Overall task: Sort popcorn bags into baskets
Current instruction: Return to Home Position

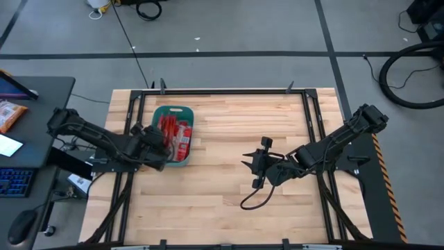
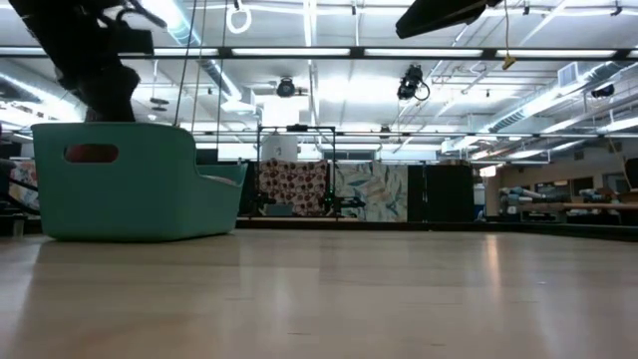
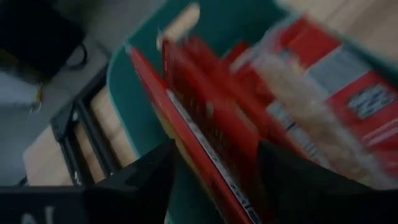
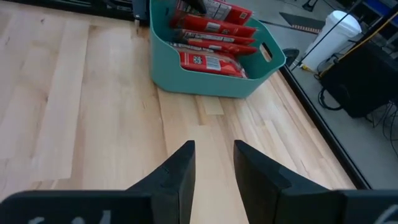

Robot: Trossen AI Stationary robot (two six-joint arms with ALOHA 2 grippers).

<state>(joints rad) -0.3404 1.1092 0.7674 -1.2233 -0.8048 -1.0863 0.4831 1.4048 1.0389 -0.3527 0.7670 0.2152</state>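
Both empty, left tool (image 3: 216, 155) spread wide above popcorn bags (image 4: 211, 62) in basket (image 4: 205, 86), right tool (image 4: 214, 147) slightly parted

Bright, even overhead light from ceiling strip lights (image 2: 309, 52) (pale glare streaks on table (image 2: 493, 261)); shadows soft, faint.

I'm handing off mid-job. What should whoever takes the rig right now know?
Left gripper: open, over the basket, fingers close to the bags.
Right gripper: open, empty, above the middle of the table, facing the basket.
Bags: every one in view is in the basket; none on the table.
Done: sorting looks complete.
Left: bring both arms home, probably lifting the left one straight up so it doesn't snag a bag.
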